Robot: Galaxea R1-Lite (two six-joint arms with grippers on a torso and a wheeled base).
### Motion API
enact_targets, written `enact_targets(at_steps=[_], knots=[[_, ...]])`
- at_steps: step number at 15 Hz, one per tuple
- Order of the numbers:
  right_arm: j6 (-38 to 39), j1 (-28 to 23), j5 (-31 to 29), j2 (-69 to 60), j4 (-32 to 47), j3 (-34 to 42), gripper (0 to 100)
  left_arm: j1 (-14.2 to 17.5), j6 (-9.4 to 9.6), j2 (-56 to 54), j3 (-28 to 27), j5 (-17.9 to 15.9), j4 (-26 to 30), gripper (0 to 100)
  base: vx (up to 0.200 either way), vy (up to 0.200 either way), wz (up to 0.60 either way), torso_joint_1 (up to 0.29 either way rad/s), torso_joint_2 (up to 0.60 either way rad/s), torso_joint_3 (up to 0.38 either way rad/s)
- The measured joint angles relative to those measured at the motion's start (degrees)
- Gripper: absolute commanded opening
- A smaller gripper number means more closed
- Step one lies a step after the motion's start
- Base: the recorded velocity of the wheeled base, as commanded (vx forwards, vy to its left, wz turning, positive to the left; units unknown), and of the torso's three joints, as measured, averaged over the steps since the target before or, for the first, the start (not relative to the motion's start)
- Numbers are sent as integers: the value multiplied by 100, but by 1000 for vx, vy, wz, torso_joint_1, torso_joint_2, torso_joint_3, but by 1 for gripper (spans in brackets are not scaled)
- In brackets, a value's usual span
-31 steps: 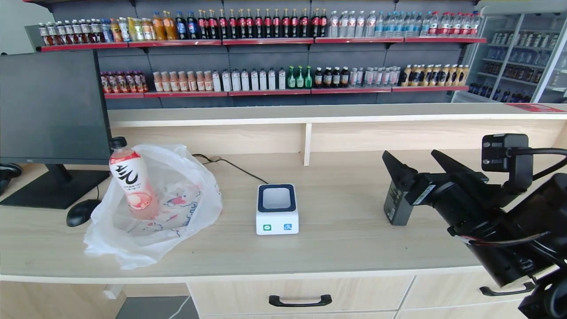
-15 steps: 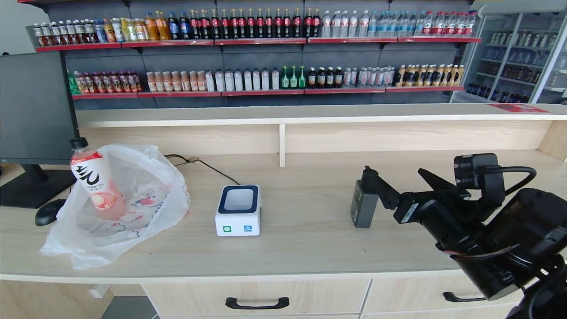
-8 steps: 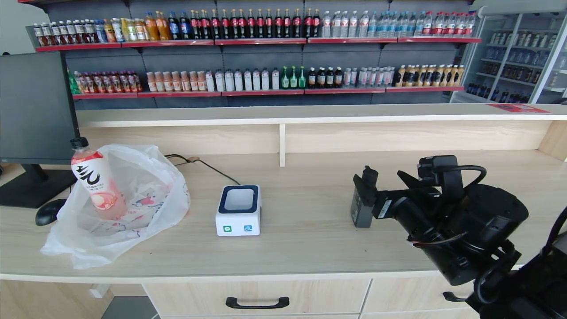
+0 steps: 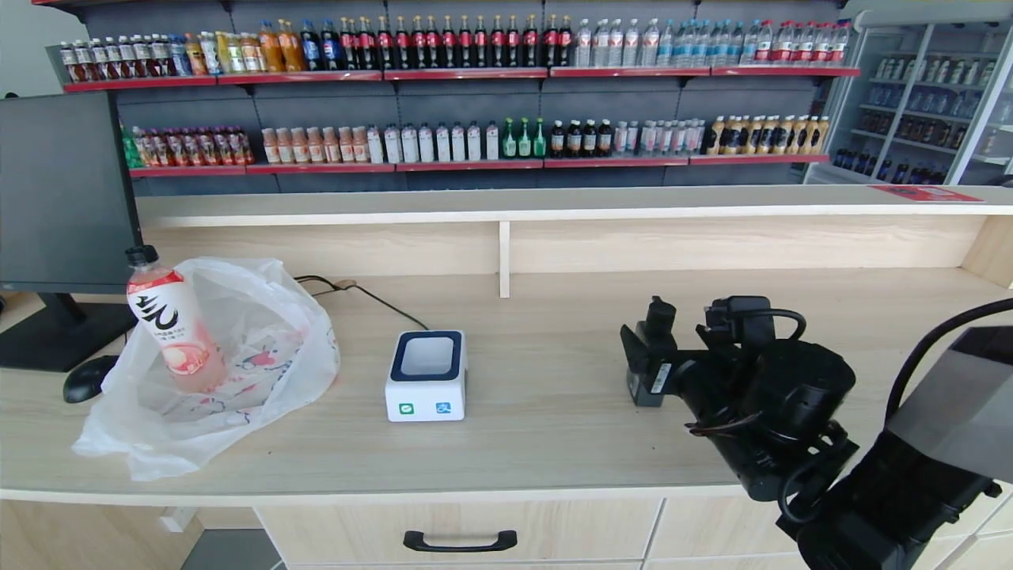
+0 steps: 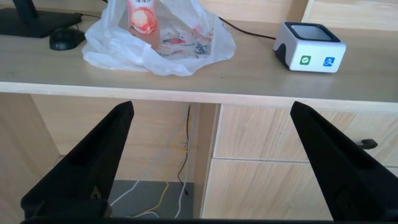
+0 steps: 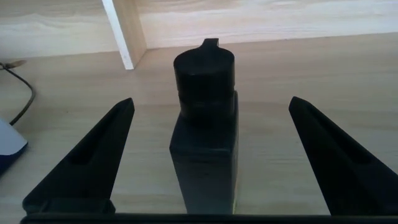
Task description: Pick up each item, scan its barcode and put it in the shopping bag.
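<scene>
A dark flat bottle (image 4: 638,387) with a round black cap stands upright on the wooden counter (image 4: 554,427), right of centre. My right gripper (image 4: 654,347) is open, and in the right wrist view the dark bottle (image 6: 204,130) stands between its spread fingers (image 6: 93,162) without touching them. A pink drink bottle (image 4: 174,332) leans inside the white shopping bag (image 4: 237,396) at the left. The white barcode scanner (image 4: 427,376) sits mid-counter. My left gripper (image 5: 211,109) hangs open and empty below the counter's front edge, facing the shopping bag (image 5: 155,53) and the scanner (image 5: 309,55).
A monitor (image 4: 55,190) and a mouse (image 4: 83,380) stand at the far left behind the bag. A cable (image 4: 380,301) runs from the scanner to the back wall, where an upright divider (image 4: 503,257) rises. Drawers with black handles (image 4: 459,542) lie under the counter.
The head camera first swung right. Since then my right arm has pushed forward and turned, bringing its open fingers around the dark bottle. The bottle, bag and scanner stayed put.
</scene>
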Motion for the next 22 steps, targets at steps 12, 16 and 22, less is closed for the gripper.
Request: enact_targets(at_steps=[12, 16, 22], knots=[[43, -585, 0, 636, -2, -524, 100, 0, 0, 0, 0, 0, 0, 100, 0, 0, 0, 0, 0, 0], [27, -516, 1, 695, -5, -527, 100, 2, -1, 0, 0, 0, 0, 100, 0, 0, 0, 0, 0, 0], [21, -402, 0, 808, 0, -568, 100, 0, -1, 0, 0, 0, 0, 100, 0, 0, 0, 0, 0, 0]])
